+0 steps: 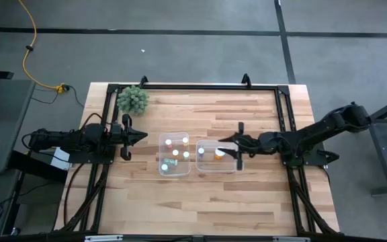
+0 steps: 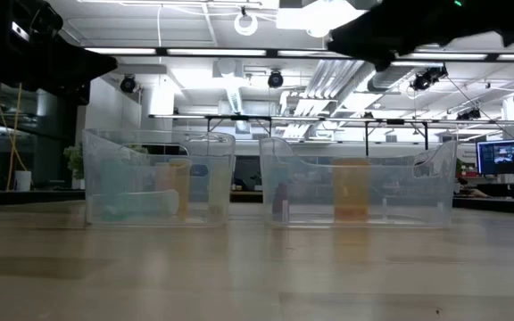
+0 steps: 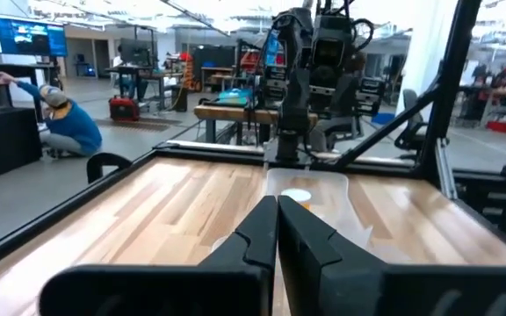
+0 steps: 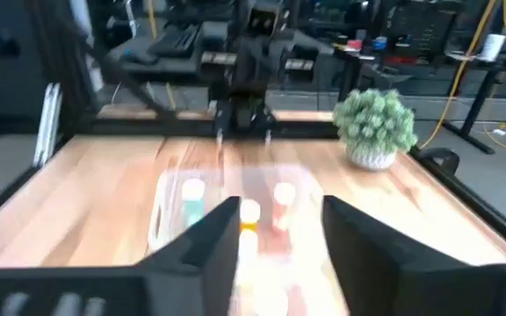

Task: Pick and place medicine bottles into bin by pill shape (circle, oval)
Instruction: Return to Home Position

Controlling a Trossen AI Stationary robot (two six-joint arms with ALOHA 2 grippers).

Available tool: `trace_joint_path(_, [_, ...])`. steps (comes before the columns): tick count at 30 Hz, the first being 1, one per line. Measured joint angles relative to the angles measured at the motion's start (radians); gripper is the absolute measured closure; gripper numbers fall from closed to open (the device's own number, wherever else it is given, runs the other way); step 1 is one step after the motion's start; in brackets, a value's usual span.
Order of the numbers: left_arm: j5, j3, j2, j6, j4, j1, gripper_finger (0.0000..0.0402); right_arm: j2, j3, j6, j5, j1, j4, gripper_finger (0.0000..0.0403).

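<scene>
Two clear bins stand side by side at the table's middle. The left bin (image 1: pixel 175 154) holds several small white-capped medicine bottles (image 1: pixel 169 142), orange and pale greenish. The right bin (image 1: pixel 216 156) holds one orange bottle (image 1: pixel 219 153), standing upright (image 2: pixel 351 189), and a smaller, darker white-capped one to its left. My right gripper (image 1: pixel 228 146) is open and empty, above the right bin's right side, pointing left; its wrist view (image 4: pixel 279 211) shows the bottles (image 4: pixel 249 215) between and beyond the fingers. My left gripper (image 1: pixel 142 136) is shut and empty (image 3: pixel 277 206), left of the left bin, pointing right.
A green spiky ball plant (image 1: pixel 132 99) in a white pot stands at the far left corner and also shows in the right wrist view (image 4: pixel 374 123). A black frame (image 1: pixel 193 86) runs along the table's far and side edges. Bare wood lies near the front edge. A person (image 3: pixel 64 123) sits beyond the table.
</scene>
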Motion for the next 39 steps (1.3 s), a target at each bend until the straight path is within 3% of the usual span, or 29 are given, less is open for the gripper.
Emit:
trace_joint_path(5, [-0.001, 0.0, 0.005, 0.049, -0.014, 0.0, 0.0399, -0.177, -0.195, 0.073, -0.026, -0.023, 0.048, 0.0374])
trace_joint_path(7, [-0.001, 0.0, 0.005, 0.053, -0.013, 0.0, 0.04, -0.267, -0.281, 0.117, -0.069, -0.049, 0.078, 0.0392])
trace_joint_path(12, [-0.001, 0.0, 0.005, 0.053, -0.013, 0.0, 0.04, -0.478, -0.427, 0.199, -0.178, -0.126, 0.106, 0.039])
trace_joint_path(17, [-0.002, 0.0, 0.005, 0.046, -0.013, 0.0, 0.0397, -0.624, -0.46, 0.176, -0.275, -0.193, 0.028, 0.0396])
trace_joint_path(24, [-0.005, 0.0, 0.005, 0.046, -0.013, 0.0, 0.0396, -0.834, -0.459, 0.133, -0.325, -0.259, -0.169, 0.0401])
trace_joint_path(33, [-0.007, 0.0, 0.005, 0.046, -0.013, 0.0, 0.0398, -1.133, -0.461, 0.135, -0.33, -0.263, -0.472, 0.0402])
trace_joint_path(39, [-0.007, 0.0, 0.007, 0.046, -0.013, 0.0, 0.0397, -1.145, -0.461, 0.103, -0.323, -0.264, -0.53, 0.0403])
